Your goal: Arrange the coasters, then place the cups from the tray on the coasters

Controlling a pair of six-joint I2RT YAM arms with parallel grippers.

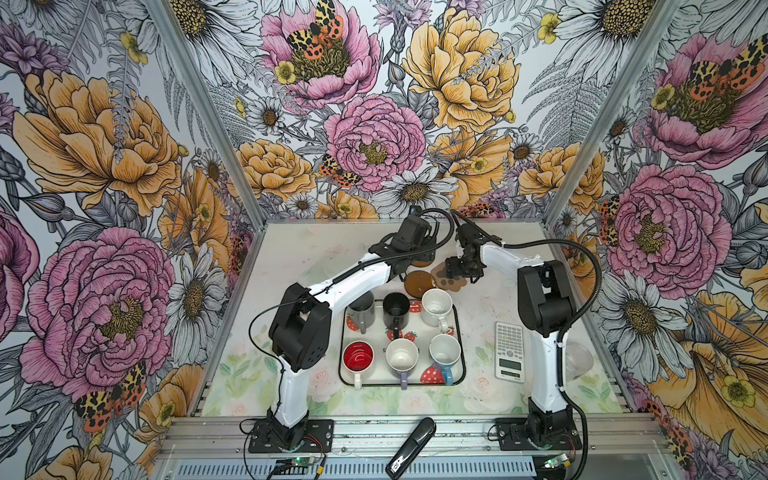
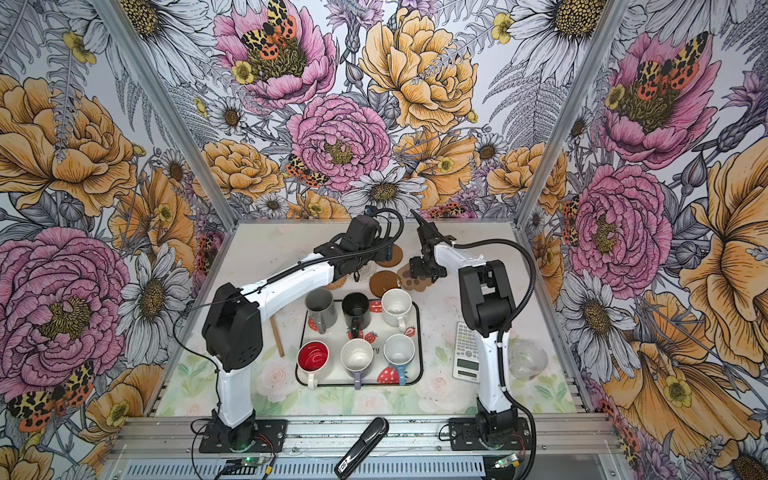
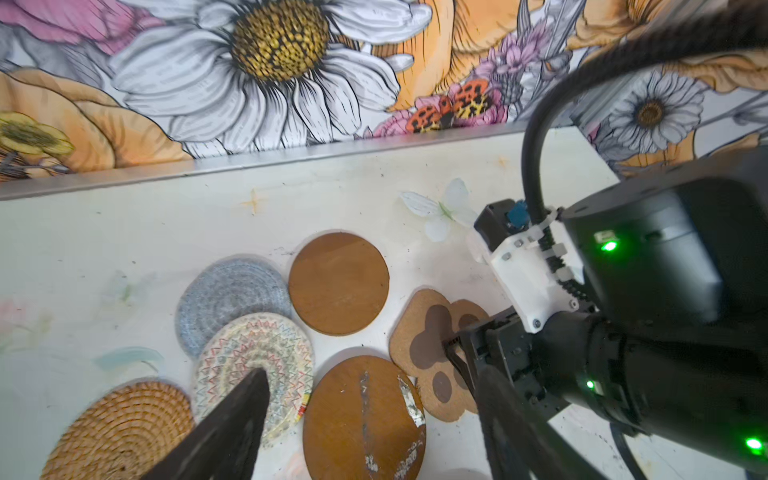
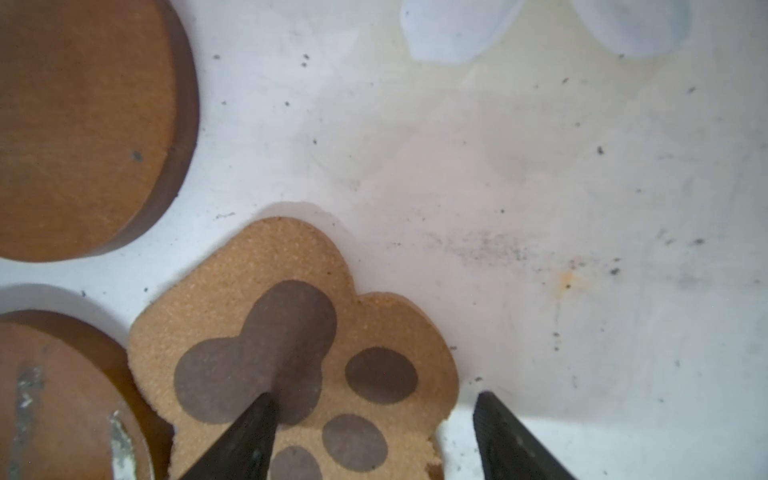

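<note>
Tabletop [image 1: 478,328], far centre: paw coaster [image 4: 291,353] directly beneath right claw [image 4: 374,397], spread and empty, straddling its edge; left claw [image 3: 372,372], spread too, sits farther left.

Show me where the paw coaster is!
In both top views the paw coaster lies flat on the table behind the tray, a little right of centre. It is beside a brown disc and under the right gripper.

Stereo pair overhead, two wrist cameras down low.
Both top views look steeply down from the front across the whole table [image 1: 291,257]. Each wrist view hangs close over its far end, and both show the paw-shaped coaster [image 3: 409,316].
</note>
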